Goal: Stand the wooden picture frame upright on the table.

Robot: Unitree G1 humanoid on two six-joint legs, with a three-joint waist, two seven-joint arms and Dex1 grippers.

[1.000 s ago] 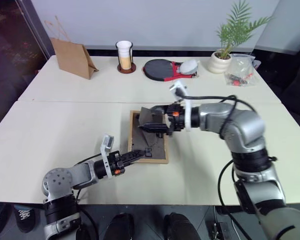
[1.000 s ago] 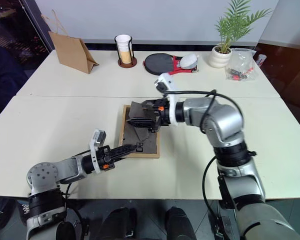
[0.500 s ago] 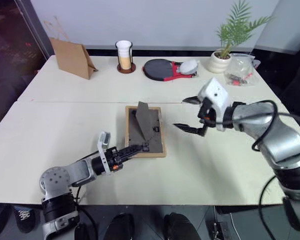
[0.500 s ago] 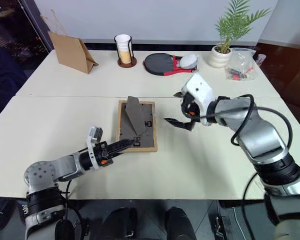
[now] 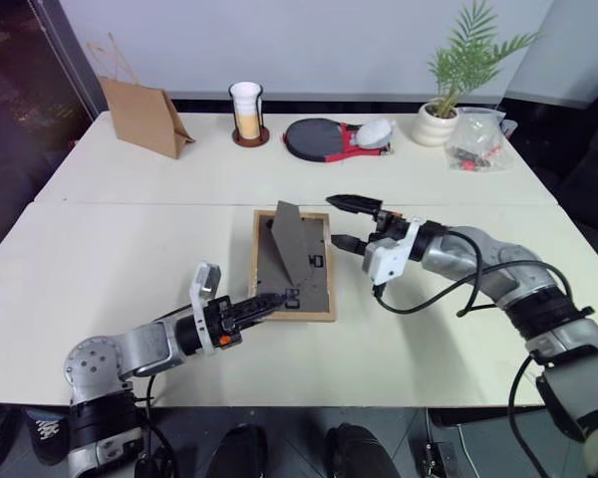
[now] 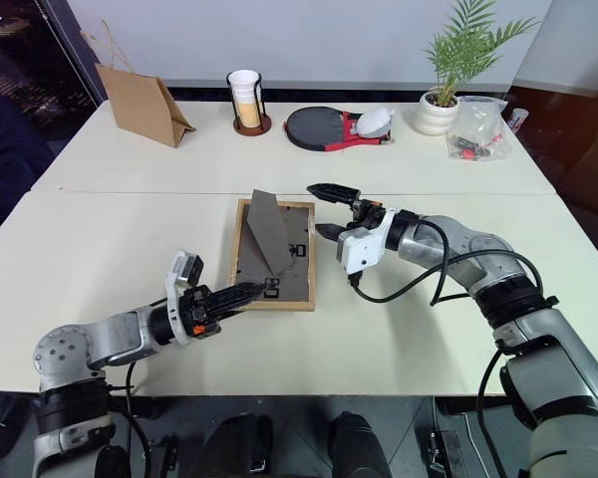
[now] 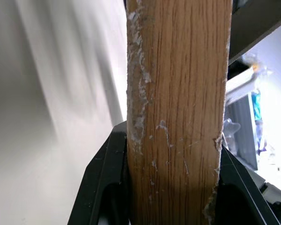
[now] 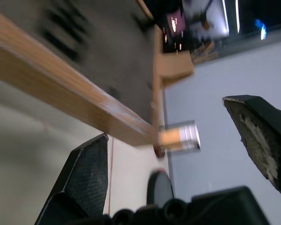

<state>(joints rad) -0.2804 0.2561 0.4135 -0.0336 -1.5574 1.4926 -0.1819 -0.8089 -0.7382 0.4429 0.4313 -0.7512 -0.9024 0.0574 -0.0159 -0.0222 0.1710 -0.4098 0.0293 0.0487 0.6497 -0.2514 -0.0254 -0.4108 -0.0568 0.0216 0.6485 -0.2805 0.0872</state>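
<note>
Frame: the wooden picture frame (image 5: 294, 265) is held back-up just above the middle of the bench (image 5: 130, 239), just on the near side of the seam; its dark stand flap (image 5: 297, 239) is raised and tilts up from the back.
Left hand: the left hand (image 5: 269, 303) is pinched on the frame's near edge; in the left wrist view the wooden rim sits tight between both black fingers (image 7: 105, 187).
Right hand: the right hand (image 6: 326, 210) hangs just beside the frame's far right corner with fingers spread wide and nothing between them; one finger is above the other, and in the right wrist view the frame's wooden edge runs just past the lower finger (image 8: 86, 180).
In the way: the raised stand flap rises between the two hands, close to the right hand's fingertips; the bench around the frame holds nothing else nearby.
Far edge, left: a brown paper bag (image 5: 145, 115) stands well apart from the frame.
Far edge, middle: a cup in a dark holder (image 5: 247, 113), then a black and red paddle (image 5: 324, 137) with a pale object (image 5: 376, 130) resting on it.
Far edge, right: a potted plant (image 5: 444, 115) in a white pot and a clear plastic bag (image 5: 478, 134) of small items just beside it.
</note>
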